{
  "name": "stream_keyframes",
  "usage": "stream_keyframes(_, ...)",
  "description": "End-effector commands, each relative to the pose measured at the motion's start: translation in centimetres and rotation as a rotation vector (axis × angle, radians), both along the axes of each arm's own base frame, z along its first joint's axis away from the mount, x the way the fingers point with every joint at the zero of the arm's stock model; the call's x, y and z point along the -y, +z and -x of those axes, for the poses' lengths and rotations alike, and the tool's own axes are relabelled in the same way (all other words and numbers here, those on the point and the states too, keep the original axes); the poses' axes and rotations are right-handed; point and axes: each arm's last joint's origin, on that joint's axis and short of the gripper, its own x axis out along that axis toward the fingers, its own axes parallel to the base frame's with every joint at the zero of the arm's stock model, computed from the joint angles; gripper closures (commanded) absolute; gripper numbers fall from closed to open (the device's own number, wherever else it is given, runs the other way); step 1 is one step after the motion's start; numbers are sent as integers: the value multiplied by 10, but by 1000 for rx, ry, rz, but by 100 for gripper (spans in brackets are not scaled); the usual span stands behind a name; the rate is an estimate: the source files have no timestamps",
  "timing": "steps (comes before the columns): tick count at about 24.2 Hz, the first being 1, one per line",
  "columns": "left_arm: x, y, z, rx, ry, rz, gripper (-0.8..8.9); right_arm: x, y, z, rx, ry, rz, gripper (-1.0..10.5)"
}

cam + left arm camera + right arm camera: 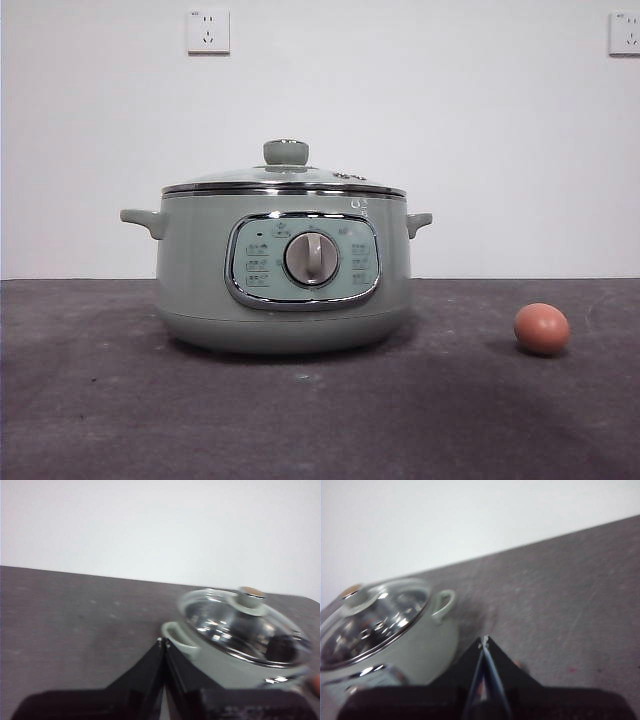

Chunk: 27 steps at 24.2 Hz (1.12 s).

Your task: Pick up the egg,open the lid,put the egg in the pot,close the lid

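Reddish-brown oval egg [542, 328] lies on the worktop [100, 400], nearer the right gripper [484, 642]; both grippers' fingers closed, empty.

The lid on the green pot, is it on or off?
On. The lid sits flat on the pot, steel rim meeting the pot's top all around; both wrist views show it closed too.
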Motion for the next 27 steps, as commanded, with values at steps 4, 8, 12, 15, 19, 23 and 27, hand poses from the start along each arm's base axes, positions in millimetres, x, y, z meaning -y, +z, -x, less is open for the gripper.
stream_keyframes(4,4,33,-3,-79,-165,-19,821,-3,50,-7,-130,136,135,958)
stream_keyframes(8,6,54,-8,-148,-286,-29,821,-4,76,-14,-282,197,216,958)
stream_keyframes(12,8,68,-12,-217,-397,-37,821,-5,92,-19,-435,241,267,958)
stream_keyframes(15,9,74,-12,-290,-469,-39,821,-5,96,-24,-537,270,288,958)
stream_keyframes(19,10,73,-10,-394,-520,-45,821,-5,91,-27,-609,277,285,958)
stream_keyframes(23,10,73,-9,-403,-519,-44,753,-5,92,-28,-606,276,283,858)
stream_keyframes(27,10,73,-9,-425,-506,-7,185,-5,92,-28,-602,264,266,309)
